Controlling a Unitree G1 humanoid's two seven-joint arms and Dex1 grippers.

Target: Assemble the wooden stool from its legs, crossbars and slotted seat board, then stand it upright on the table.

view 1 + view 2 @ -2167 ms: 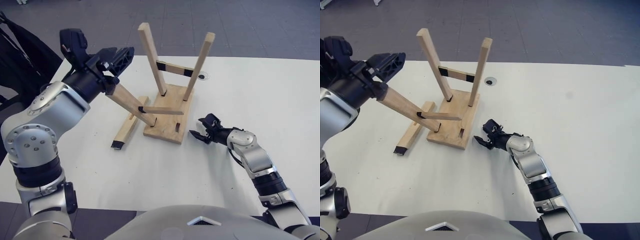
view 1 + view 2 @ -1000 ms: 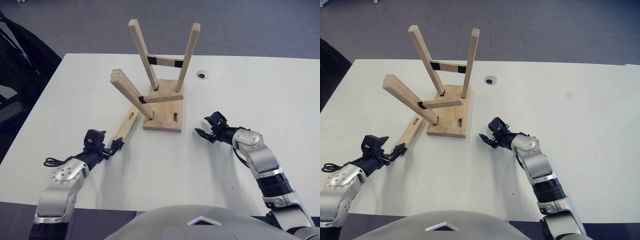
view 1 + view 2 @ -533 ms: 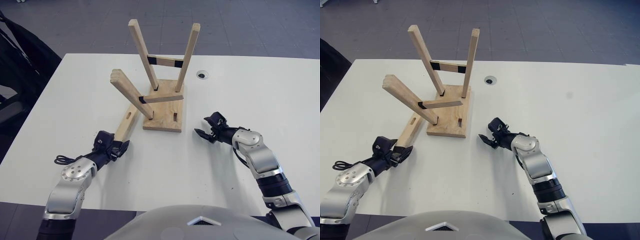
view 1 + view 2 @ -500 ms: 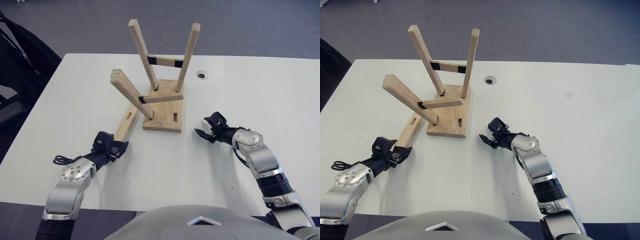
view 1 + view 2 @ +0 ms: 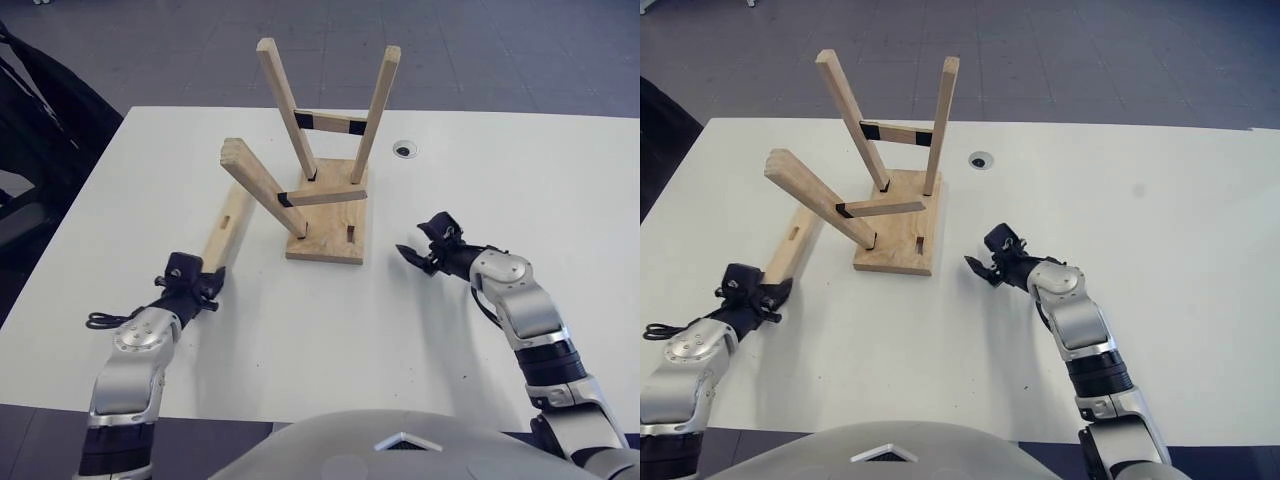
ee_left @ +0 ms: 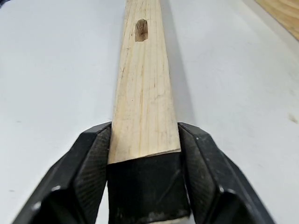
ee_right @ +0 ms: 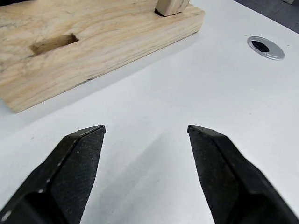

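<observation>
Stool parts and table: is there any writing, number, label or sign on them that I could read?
No readable text anywhere in these views.
On the seat board, legs and crossbars: none, just bare wood with black bands.
On the table: none.
On the left gripper, shut on the loose leg, and the right gripper: none visible.

head stereo downward (wrist cameras close-up)

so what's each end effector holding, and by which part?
The left end effector grips the loose leg by its black-capped end. The right end effector is open, holding nothing.
</observation>
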